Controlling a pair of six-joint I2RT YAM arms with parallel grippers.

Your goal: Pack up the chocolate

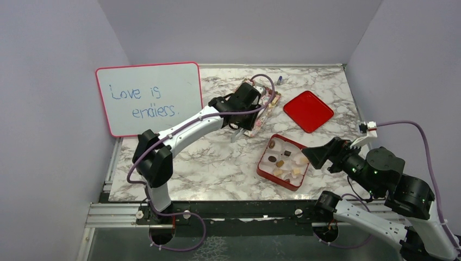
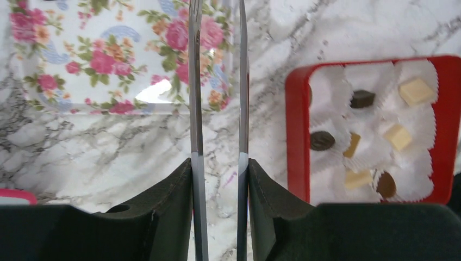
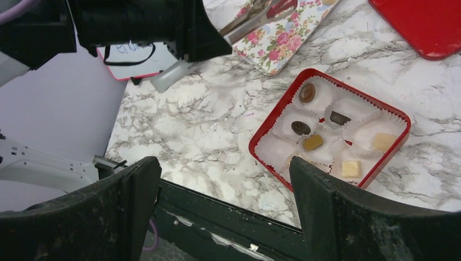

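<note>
Your left gripper [image 2: 219, 185] clenches tongs [image 2: 195, 81], tips over floral tray [image 2: 81, 32] at 11 o'clock from red box [image 2: 296, 136], likely fetching chocolate [image 2: 322, 140]. Right gripper [image 3: 222, 168] gapes empty.

marble table [image 1: 217, 157]: floral tray [image 2: 114, 60], red box [image 2: 296, 141], red lid [image 1: 308, 111], whiteboard [image 1: 149, 98] at left

From above, my left gripper [image 1: 245, 120] covers most of the floral tray [image 1: 273, 101], so I can't see what lies on it. In the left wrist view the tongs [image 2: 195, 81] it clamps run off the top edge, tips unseen. The blue-capped object [image 1: 279, 79] at the far edge of the surface [image 1: 217, 157] is too small to name. In the right wrist view the top right corner cuts the red lid [image 3: 424, 27].
</note>
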